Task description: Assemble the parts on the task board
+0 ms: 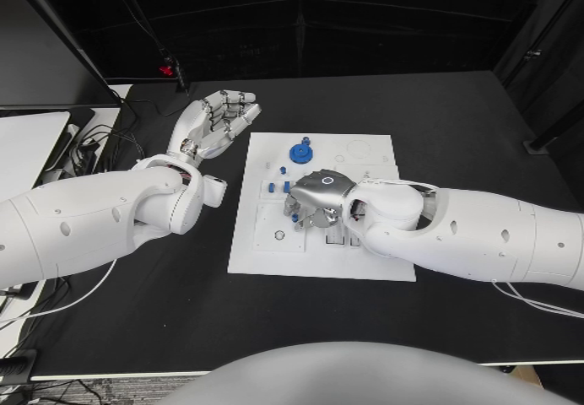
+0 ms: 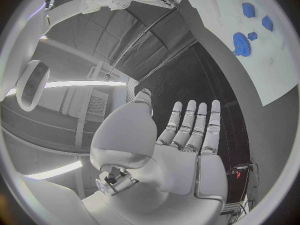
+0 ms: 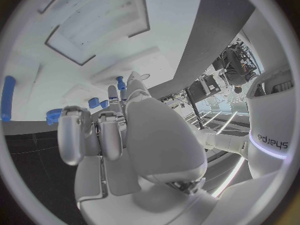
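Right hand over board centre; left hand held off the board's far-left corner.

The task board [image 1: 371,253] is laid flat on the black counter [image 1: 487,126], with bare counter exposed past all four edges. The left hand [image 1: 219,121] is held released, fingers extended and apart, nothing grasped, beyond the board's left edge. The right hand [image 1: 316,198] is positioned over the board's middle, fingers curled downward (whether a part is grasped cannot be told). A blue gear [image 1: 300,153] and small blue parts [image 1: 281,186] are located on the board's far-left area.
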You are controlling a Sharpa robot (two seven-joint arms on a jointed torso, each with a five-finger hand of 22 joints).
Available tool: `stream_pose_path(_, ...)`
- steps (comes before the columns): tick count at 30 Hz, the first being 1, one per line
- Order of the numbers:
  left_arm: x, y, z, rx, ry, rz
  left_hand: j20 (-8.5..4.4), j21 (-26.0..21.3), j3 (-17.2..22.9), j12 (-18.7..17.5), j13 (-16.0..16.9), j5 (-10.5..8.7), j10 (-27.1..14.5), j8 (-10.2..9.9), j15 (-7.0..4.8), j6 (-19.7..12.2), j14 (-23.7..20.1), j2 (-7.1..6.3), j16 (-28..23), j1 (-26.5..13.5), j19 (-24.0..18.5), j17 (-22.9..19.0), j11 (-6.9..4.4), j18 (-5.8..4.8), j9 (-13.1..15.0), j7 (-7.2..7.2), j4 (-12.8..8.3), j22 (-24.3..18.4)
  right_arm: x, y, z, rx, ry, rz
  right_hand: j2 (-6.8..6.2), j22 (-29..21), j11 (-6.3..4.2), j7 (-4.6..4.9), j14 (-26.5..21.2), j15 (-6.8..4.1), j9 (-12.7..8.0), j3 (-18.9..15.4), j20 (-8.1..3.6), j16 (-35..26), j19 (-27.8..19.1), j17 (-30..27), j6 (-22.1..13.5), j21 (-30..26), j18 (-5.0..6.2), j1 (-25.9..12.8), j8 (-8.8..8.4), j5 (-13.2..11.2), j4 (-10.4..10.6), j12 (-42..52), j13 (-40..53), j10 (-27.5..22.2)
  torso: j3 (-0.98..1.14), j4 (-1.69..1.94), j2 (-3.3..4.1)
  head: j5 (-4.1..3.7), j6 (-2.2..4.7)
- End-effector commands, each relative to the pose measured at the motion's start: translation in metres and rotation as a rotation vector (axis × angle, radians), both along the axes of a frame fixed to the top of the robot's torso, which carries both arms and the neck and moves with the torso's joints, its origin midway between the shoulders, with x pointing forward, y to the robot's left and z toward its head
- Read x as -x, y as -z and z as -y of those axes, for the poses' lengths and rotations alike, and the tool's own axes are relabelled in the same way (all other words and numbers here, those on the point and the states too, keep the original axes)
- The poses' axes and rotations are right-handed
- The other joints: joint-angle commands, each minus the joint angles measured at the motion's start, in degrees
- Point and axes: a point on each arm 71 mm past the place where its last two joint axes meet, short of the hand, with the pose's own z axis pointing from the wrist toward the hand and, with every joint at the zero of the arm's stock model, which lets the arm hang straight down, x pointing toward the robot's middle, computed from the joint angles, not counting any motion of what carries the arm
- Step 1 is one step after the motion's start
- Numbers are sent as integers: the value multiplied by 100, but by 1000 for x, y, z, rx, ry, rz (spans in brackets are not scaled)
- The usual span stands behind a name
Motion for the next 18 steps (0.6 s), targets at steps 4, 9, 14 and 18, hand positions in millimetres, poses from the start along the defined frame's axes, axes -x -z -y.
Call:
stream_pose_path(4, 3, -7, 3, 26, 38, 87, -11, 20, -38, 30, -5, 37, -41, 34, -7, -33, -16, 53, 39, -9, 49, -5, -2, -18, -5, 760, -5, -5, -1, -9, 3, -114, 16, 73, -2, 1085, -17, 10, 262, 16, 13, -7, 36, -318, 115, 151, -83, -100, 96, -141, -33, -9, -24, 30, 10, -63, 3, 2, 1, -8, 6)
stream_pose_path(9, 3, -6, 2, 26, 39, 87, -11, 21, -40, 34, -6, 40, -42, 38, -7, -35, -17, 58, 44, -6, 49, -10, -2, -18, -7, 760, -5, -6, 0, -17, 12, -234, 26, 115, 28, 1093, -36, 55, 257, -1, 19, 45, 23, -359, 137, 89, -84, -80, 90, -133, -32, -7, -50, 50, 14, -27, 3, -3, -2, -19, 21)
stream_pose_path(14, 3, -6, 2, 25, 37, 86, -11, 21, -43, 40, -8, 44, -45, 42, -7, -38, -17, 64, 50, -1, 50, -17, -1, -18, -9, 761, -6, -7, 3, -28, 36, -372, 63, 102, 52, 1090, -42, 160, 270, -12, 17, 97, 9, -370, 146, 81, -114, -83, 90, -131, -43, -5, -60, 47, 9, -21, -5, 0, -12, -38, 44)
stream_pose_path(18, 3, -6, 1, 25, 36, 86, -11, 21, -44, 40, -8, 45, -45, 42, -7, -38, -18, 64, 51, -1, 50, -18, -1, -18, -10, 761, -6, -7, -2, -43, 60, -449, 116, 69, 39, 1119, -14, 239, 300, 8, 17, 79, 17, -334, 188, 151, -141, -27, 72, -268, -47, 7, -19, 38, 7, -50, -5, 4, -15, -97, 82)
